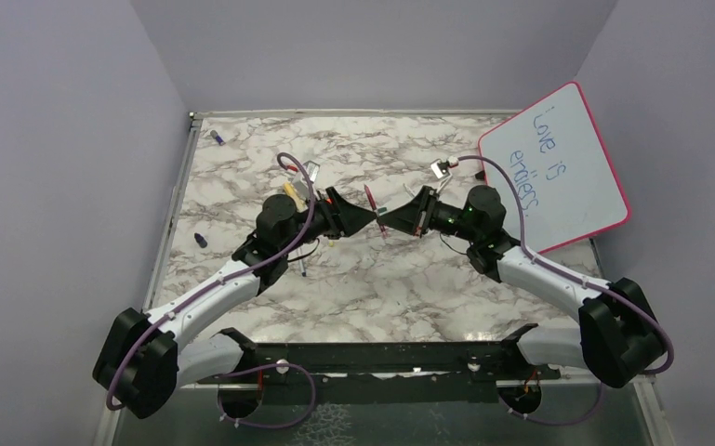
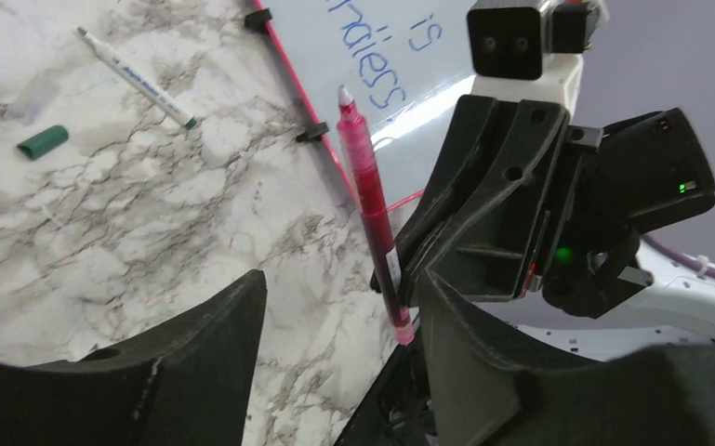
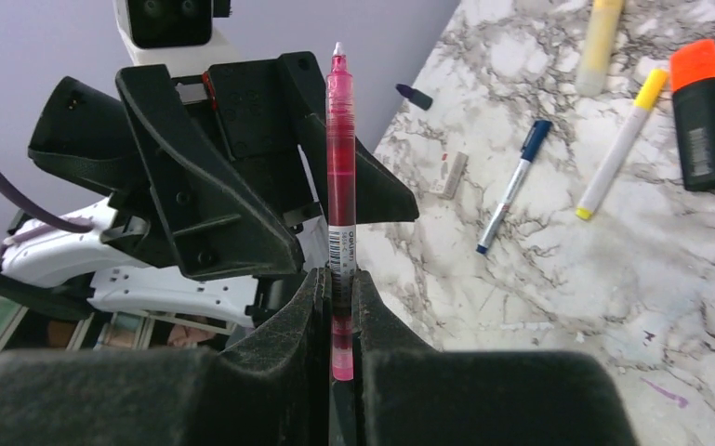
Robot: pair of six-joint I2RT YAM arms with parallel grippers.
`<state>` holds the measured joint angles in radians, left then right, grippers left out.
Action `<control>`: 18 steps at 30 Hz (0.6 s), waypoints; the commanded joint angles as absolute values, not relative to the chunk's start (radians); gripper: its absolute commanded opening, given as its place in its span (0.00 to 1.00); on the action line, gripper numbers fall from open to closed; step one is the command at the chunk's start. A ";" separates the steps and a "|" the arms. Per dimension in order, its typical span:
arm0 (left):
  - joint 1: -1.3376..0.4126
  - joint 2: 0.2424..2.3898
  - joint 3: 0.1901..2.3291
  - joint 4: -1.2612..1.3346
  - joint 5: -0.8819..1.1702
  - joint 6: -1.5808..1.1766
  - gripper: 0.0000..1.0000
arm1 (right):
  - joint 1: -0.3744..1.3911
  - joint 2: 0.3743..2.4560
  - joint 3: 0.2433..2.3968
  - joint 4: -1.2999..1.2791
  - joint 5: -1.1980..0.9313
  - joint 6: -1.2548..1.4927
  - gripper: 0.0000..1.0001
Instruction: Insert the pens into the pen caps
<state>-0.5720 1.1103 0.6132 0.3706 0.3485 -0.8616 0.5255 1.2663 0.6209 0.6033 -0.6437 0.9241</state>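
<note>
The red pen (image 3: 340, 167), clamped in the right pincer (image 3: 339, 307), could be knocked askew by the parted, empty left pincer (image 2: 339, 290).

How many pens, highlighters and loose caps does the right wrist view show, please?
Pens: 4 (red pen, yellow pen, blue-ended pen, yellow-ended pen)
Highlighters: 1 (black highlighter)
Caps: 1 (dark blue cap); pale piece unclear
Total: 6
</note>
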 commanded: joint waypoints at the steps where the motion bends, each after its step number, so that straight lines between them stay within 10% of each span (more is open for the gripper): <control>1: -0.605 1.103 0.612 0.559 0.269 -0.913 0.56 | 0.544 1.243 0.620 0.692 -0.700 0.986 0.03; 12: -0.627 1.133 0.597 0.639 0.319 -0.927 0.20 | 0.558 1.262 0.632 0.766 -0.743 1.016 0.04; 18: -0.638 1.153 0.609 0.643 0.391 -0.912 0.19 | 0.560 1.254 0.632 0.785 -0.724 1.023 0.04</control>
<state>-0.6235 1.1343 0.6037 0.6098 0.3164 -0.9272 0.5510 1.2625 0.6209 0.7048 -0.7044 1.0039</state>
